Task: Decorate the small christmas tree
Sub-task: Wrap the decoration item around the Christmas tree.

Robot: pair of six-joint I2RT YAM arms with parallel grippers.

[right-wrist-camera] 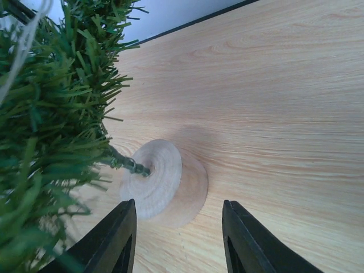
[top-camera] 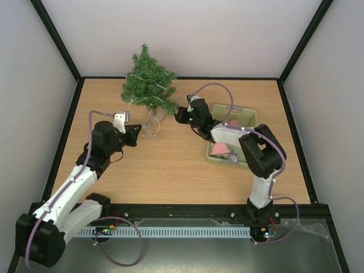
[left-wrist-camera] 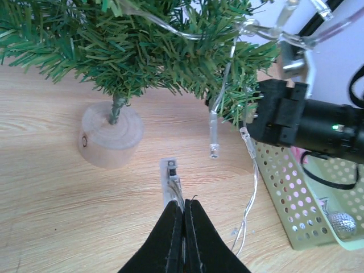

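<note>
The small christmas tree [top-camera: 149,79] stands at the back of the table on a round wooden base [left-wrist-camera: 111,134], with a clear light string [top-camera: 165,85] draped over its branches. My left gripper [left-wrist-camera: 183,203] is shut on the string's thin wires, just behind a small clear switch box [left-wrist-camera: 170,175] lying on the table. It sits in front of the tree [left-wrist-camera: 131,51]. My right gripper [right-wrist-camera: 179,202] is open and holds nothing, low at the tree's right side, facing the wooden base [right-wrist-camera: 156,179]. In the top view it is at the tree's lower right [top-camera: 180,115].
A pale green perforated basket [top-camera: 245,115] sits right of the tree, holding a pink item [top-camera: 219,148] and a silver glitter ball [left-wrist-camera: 343,224]. Loose light-string bulbs [left-wrist-camera: 214,149] hang beside the basket's edge [left-wrist-camera: 284,193]. Black-framed walls enclose the table.
</note>
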